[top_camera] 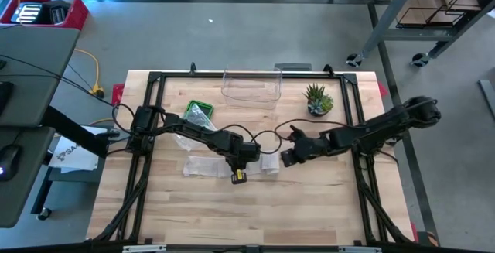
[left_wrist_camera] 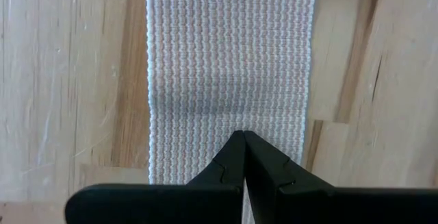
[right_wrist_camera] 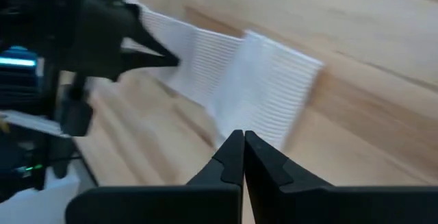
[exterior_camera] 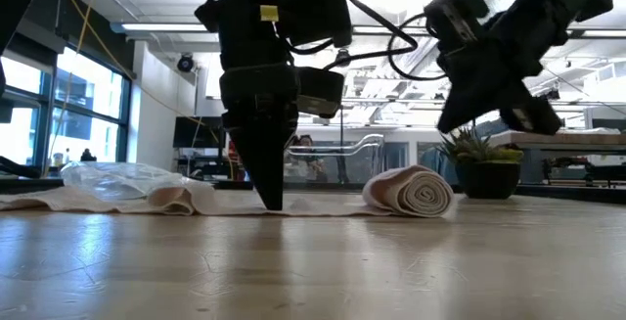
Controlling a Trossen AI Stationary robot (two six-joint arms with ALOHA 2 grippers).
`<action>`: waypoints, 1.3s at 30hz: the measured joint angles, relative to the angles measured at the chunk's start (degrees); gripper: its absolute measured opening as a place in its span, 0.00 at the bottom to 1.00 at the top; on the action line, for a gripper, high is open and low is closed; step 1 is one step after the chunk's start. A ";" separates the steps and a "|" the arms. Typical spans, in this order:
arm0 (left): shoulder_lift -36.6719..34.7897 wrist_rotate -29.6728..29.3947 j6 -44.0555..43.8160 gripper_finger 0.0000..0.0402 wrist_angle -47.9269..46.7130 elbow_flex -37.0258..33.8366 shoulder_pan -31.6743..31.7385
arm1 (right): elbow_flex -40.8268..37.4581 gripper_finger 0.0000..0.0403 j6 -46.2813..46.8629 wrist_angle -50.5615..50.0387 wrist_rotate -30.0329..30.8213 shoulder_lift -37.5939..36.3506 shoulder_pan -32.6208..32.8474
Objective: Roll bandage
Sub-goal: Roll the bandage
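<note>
Left gripper [exterior_camera: 269, 201] pressed together, tip pinning the flat white woven bandage strip [left_wrist_camera: 229, 73] to the wooden table [top_camera: 309, 214] | rolled end [exterior_camera: 413, 191] alongside | right gripper [exterior_camera: 445, 119] closed, hovering above the roll, I judged ready to roll.

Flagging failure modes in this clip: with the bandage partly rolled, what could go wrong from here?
1. The left end effector, shut, pins the flat bandage strip with only its tip; the strip could slip or bunch.
2. The right end effector, also shut, hangs above the table beside the rolled end without holding it, so the roll may loosen or unwind.
3. The plastic bag lies behind the strip's far end and could drag along.
</note>
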 joint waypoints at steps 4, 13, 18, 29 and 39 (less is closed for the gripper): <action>0.00 -0.09 0.00 0.00 0.10 -0.02 0.00 | 0.02 0.00 -1.27 8.85 -1.01 5.96 -0.68; 0.00 -0.23 -0.02 0.00 0.16 -0.02 0.01 | 0.00 0.00 0.28 22.55 -3.75 16.04 -4.51; 0.00 -0.22 -0.02 0.00 0.59 -0.02 0.02 | 0.00 0.00 0.54 24.90 -6.11 16.96 -4.44; -0.39 -0.13 -0.09 0.00 0.51 -0.04 0.11 | 0.02 0.00 1.72 22.43 -6.99 19.26 -4.10; -9.95 -7.10 2.44 0.00 -5.31 -1.38 -0.49 | 0.11 0.00 1.40 22.51 -8.00 20.08 -3.89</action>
